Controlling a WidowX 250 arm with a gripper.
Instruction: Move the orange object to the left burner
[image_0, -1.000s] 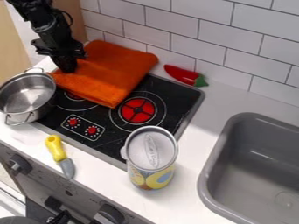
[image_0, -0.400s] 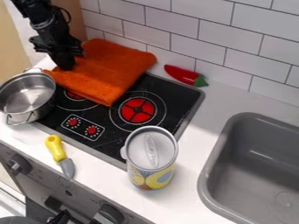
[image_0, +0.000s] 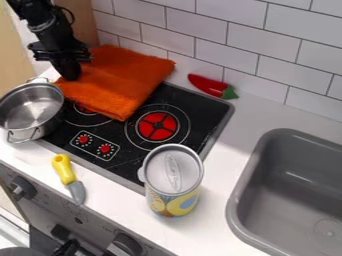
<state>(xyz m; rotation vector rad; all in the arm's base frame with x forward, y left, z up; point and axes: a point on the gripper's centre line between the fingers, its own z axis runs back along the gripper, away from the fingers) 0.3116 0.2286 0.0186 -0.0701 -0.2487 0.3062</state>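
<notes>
"Where's the black two-finger gripper (image_0: 69, 77)?"

"Upper left, pointing down at the left part of the fuzzy orange cloth (image_0: 123, 82)."

"How does the cloth lie?"

"Over the back left of the black stove top (image_0: 129, 167), partly covering the left burner (image_0: 81, 118). The red-centred right burner (image_0: 157, 126) is in view."

"Anything beside it?"

"A round, shiny metal pot (image_0: 33, 112), at the left. In front of the stove, a yellow-handled knife with a grey blade (image_0: 65, 172) lies on the white counter (image_0: 220, 180)."

"And rightward?"

"An upright, silver-topped patterned can (image_0: 172, 175), a red pepper with a green stem (image_0: 208, 85) near the white tiled wall (image_0: 287, 65), and a grey sink (image_0: 250, 185)."
</notes>
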